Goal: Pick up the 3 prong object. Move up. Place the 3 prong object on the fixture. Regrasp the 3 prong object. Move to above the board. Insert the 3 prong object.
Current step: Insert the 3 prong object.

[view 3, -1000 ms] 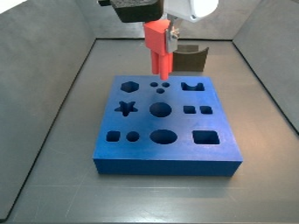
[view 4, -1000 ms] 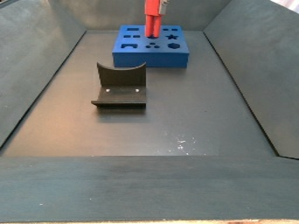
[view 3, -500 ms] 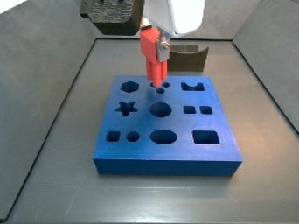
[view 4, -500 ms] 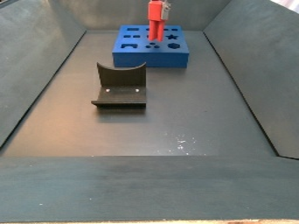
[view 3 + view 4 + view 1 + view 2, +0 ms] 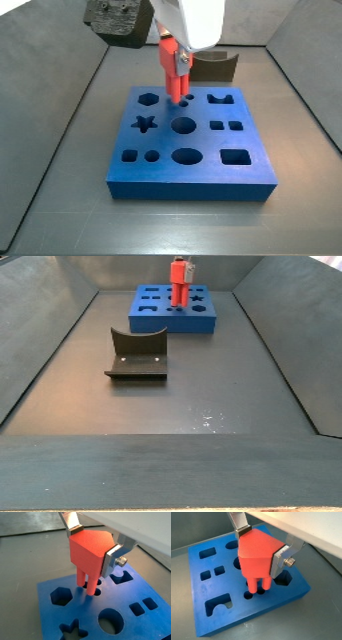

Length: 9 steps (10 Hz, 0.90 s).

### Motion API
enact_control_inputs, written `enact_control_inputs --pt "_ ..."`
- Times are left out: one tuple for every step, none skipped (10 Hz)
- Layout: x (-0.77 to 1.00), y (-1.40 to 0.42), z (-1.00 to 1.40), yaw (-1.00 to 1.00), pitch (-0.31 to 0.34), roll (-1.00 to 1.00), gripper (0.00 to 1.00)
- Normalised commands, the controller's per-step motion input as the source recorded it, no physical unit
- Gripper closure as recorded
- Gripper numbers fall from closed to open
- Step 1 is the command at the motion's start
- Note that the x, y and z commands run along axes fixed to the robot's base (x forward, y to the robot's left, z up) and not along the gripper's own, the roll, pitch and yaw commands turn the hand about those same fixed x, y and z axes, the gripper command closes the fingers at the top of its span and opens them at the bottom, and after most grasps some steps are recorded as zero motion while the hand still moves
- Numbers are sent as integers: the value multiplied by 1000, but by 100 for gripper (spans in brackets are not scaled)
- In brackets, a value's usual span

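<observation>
Gripping: silver two-finger gripper [image 5: 93, 543] clamped on red-orange plastic 3 prong object [image 5: 90, 554]
Prongs: tips just above holes of thick blue board [image 5: 211, 619]
Fixture [image 5: 135, 355]: apart

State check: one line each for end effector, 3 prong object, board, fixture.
end effector: over the board, shut on the 3 prong object.
3 prong object: held upright, prongs down, tips just above the small holes in the board.
board: flat on the floor, the cut-outs empty.
fixture: empty, standing on the floor apart from the board.
</observation>
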Motion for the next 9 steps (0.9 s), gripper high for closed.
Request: enact_control_inputs --pt "94 134 -46 0 -60 0 100" --pt "140 123 -83 0 -94 0 100" --pt "186 49 -177 83 -120 0 100" --pt "254 0 -200 197 -151 -14 100" --pt "203 -9 -326 269 0 -123 100" --pt "140 -17 -326 214 0 -134 100" --pt "0 0 -183 109 -120 -117 100" --pt "0 -29 -6 0 0 0 100" --pt "0 -234 -117 57 -186 0 100"
